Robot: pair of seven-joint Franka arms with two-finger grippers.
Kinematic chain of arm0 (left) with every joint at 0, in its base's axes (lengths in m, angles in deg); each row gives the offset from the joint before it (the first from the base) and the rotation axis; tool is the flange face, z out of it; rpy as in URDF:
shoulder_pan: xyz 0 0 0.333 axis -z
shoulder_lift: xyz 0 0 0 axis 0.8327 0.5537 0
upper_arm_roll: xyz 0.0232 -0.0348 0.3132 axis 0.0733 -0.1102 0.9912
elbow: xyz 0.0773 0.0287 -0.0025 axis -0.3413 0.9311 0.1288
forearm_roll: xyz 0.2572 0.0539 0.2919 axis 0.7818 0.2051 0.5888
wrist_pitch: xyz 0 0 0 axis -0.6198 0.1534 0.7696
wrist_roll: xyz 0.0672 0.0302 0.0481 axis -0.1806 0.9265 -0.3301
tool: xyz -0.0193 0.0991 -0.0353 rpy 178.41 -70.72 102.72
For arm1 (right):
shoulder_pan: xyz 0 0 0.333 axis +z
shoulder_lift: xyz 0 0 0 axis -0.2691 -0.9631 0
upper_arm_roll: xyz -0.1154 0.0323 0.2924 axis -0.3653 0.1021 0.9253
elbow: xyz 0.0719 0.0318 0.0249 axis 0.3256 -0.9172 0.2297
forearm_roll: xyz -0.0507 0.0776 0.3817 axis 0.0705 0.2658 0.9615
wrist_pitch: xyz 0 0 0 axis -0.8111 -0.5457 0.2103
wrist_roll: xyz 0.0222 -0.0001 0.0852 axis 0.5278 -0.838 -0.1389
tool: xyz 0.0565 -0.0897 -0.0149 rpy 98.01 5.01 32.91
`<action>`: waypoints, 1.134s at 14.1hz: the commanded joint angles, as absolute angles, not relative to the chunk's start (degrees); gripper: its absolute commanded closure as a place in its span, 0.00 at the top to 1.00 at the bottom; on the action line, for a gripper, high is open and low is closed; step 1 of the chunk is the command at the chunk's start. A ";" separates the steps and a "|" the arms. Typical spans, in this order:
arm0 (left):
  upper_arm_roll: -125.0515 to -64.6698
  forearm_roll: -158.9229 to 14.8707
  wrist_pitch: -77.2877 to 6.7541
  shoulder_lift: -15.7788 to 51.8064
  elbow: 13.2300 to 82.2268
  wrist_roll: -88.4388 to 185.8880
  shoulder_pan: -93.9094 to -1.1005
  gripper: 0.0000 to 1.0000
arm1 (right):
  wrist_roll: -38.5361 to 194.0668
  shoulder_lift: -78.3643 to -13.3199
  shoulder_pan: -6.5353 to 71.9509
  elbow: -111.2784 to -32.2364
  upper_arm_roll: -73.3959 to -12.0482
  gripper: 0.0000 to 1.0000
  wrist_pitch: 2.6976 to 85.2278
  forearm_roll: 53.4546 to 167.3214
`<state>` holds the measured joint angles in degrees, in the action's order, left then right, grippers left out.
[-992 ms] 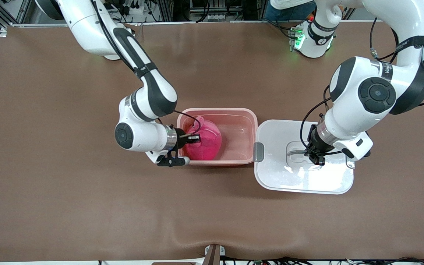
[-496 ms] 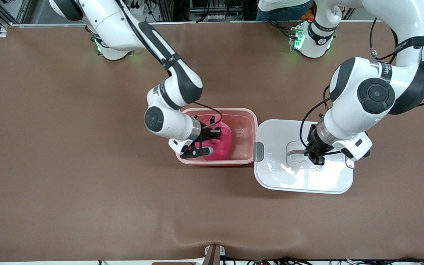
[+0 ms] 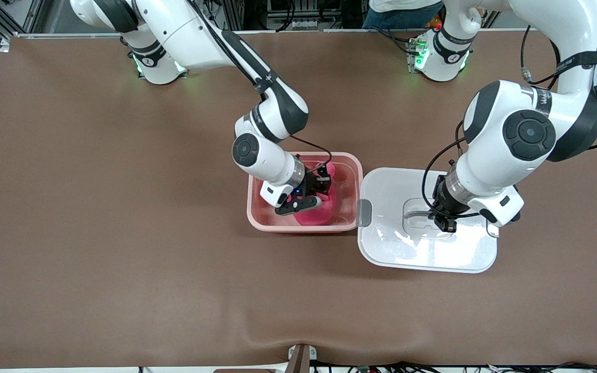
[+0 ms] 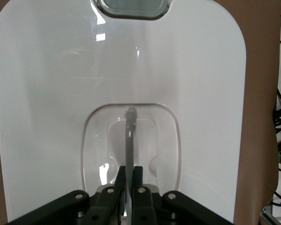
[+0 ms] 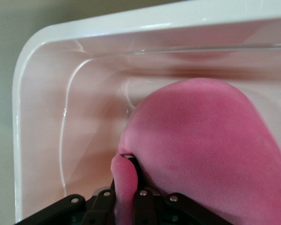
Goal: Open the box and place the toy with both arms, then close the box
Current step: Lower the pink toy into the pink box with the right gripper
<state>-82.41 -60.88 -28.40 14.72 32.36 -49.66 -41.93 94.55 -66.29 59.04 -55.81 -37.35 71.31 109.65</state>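
The pink box (image 3: 257, 215) stands open at mid-table. The hot-pink plush toy (image 3: 313, 216) is inside it, also large in the right wrist view (image 5: 210, 140). My right gripper (image 3: 322, 184) is inside the box, shut on a small flap of the toy (image 5: 124, 183). The white lid (image 3: 392, 254) is held up above the table beside the box, toward the left arm's end, one grey clip (image 3: 364, 213) facing the box. My left gripper (image 3: 446, 224) is shut on the lid's raised grey handle (image 4: 129, 140) in the central recess.
The brown table (image 3: 122, 259) spreads wide around the box and lid. The box's translucent walls (image 5: 42, 122) enclose the toy closely. Cables and equipment line the table edge by the arm bases.
My right arm has carried the toy from the box's rim at the right arm's end to deeper inside the box. The left gripper and lid have stayed still.
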 commanded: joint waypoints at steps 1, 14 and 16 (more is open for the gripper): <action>-82.78 -61.89 -29.11 12.43 34.68 -48.36 -42.58 0.00 | 94.58 -67.99 60.26 -56.41 -37.89 0.08 73.88 104.86; -82.78 -61.89 -29.11 12.43 34.85 -48.36 -42.58 0.00 | 94.75 -69.22 61.58 -55.35 -37.89 1.00 76.25 96.04; -82.78 -61.89 -29.11 12.43 34.94 -48.36 -42.58 0.00 | 95.01 -71.32 63.24 -54.22 -37.80 1.00 81.07 96.13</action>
